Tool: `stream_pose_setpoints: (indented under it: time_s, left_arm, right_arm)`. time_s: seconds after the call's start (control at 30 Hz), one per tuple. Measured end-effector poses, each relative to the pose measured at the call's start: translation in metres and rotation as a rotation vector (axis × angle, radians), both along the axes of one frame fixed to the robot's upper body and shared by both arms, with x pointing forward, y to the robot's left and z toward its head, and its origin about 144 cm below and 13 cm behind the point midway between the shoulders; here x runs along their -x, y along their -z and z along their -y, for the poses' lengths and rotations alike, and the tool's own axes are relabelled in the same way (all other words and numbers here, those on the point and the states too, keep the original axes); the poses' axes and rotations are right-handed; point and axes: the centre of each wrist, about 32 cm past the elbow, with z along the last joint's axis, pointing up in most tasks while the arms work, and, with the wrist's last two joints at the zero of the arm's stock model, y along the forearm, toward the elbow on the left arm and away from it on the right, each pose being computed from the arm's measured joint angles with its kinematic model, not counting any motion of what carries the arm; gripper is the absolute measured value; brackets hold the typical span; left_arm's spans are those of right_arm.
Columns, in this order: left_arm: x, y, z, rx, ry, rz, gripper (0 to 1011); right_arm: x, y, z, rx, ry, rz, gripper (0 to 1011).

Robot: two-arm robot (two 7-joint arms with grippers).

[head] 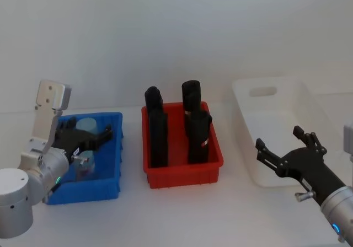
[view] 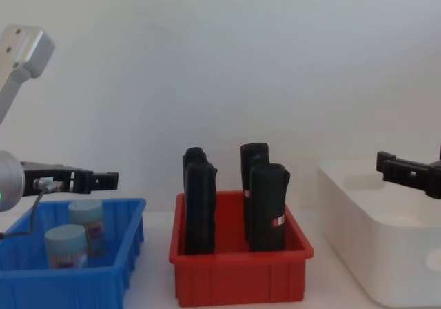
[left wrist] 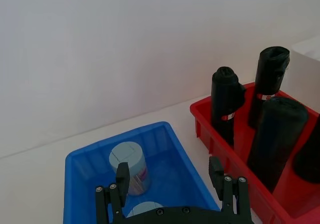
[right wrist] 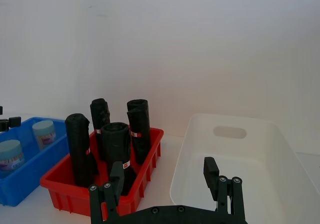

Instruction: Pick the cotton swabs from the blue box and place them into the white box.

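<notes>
Right, two small clear cylindrical cotton swab jars (view: 65, 247) with pale blue lids sit inside the shallow rectangular blue plastic box (view: 79, 281) on the robot's left. Both stand upright, long axis vertical, lids pointing straight up, purplish-pink labels on their sides. The farther jar (head: 87, 124) is toward the box's back wall and the nearer jar (head: 84, 165) sits closer to the robot, the two near each other but apart.

Above them hangs the left gripper (left wrist: 169, 176), its black fingers (left wrist: 122, 178) spread wide with nothing between them. From the chest view it floats above the box rim, reaching toward the robot's right, clear of both lids.

Next door, just beside the blue box, a red plastic bin (head: 182, 176) holds four tall black rolls (head: 158, 139) with red marks, all standing on end. Over on the robot's right, the large white plastic box (head: 245, 114) with rounded corners rests on the white table (head: 182, 219), near the red bin. The right gripper (head: 280, 138) hovers over that box's near part, jaws wide apart too, holding nothing.
</notes>
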Motion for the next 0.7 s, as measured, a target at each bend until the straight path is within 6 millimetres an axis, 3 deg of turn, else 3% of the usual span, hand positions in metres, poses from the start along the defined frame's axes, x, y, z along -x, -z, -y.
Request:
stream_pose_setpoints:
  time_s: [0.7]
  left_arm:
    - [-0.006,0.009,-0.016,0.002,-0.057,-0.1,1004]
  right_arm:
    - [0.0,0.0,0.0,0.0,0.0,0.0,1002]
